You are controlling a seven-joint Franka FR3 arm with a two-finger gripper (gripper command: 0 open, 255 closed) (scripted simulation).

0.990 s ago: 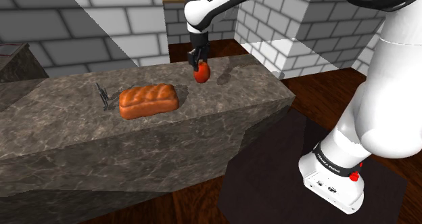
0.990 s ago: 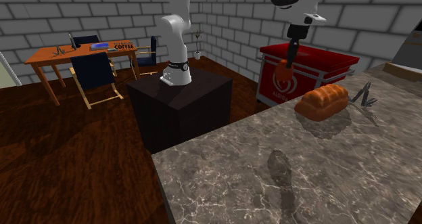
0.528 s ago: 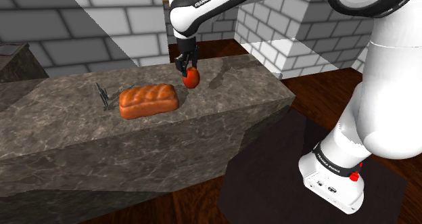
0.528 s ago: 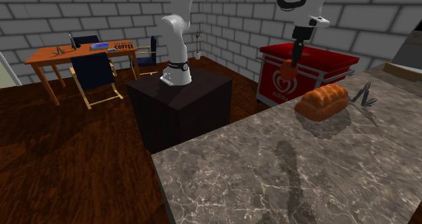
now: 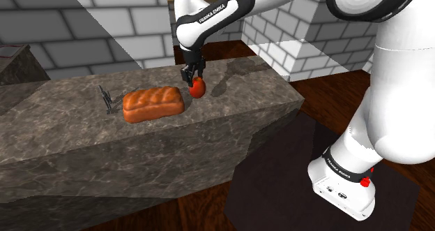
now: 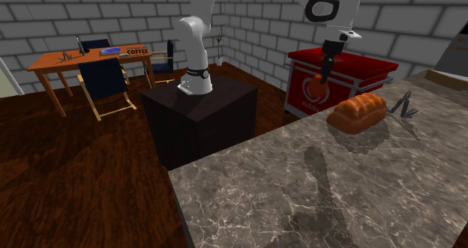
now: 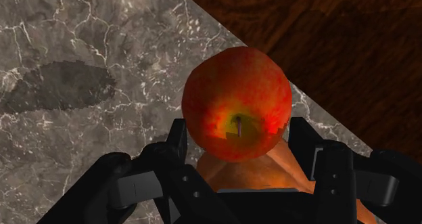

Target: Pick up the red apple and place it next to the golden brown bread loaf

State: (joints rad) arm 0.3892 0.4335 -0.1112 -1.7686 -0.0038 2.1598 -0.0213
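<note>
The red apple (image 5: 199, 88) hangs just above the marble counter (image 5: 230, 125), clasped in my black gripper (image 5: 193, 77). It is close beside the end of the golden brown bread loaf (image 5: 153, 103) that faces the shoulder view's right. In the wrist view the apple (image 7: 238, 104) sits stem-up between both fingers (image 7: 177, 140), and a strip of the loaf (image 7: 237, 174) shows under it. From the second exterior view the gripper (image 6: 326, 65) holds the apple (image 6: 320, 78) above and to the left of the loaf (image 6: 358, 112).
A metal multi-tool (image 5: 107, 99) lies on the counter beyond the loaf's other end. Behind the counter stands a red chest (image 6: 345, 73). The counter edge (image 7: 318, 114) drops to a wood floor near the apple. My stand (image 6: 199, 112) is a dark box.
My gripper carried the apple toward the shoulder view's left and lower, from mid-air over the counter's far edge to close beside the loaf.
</note>
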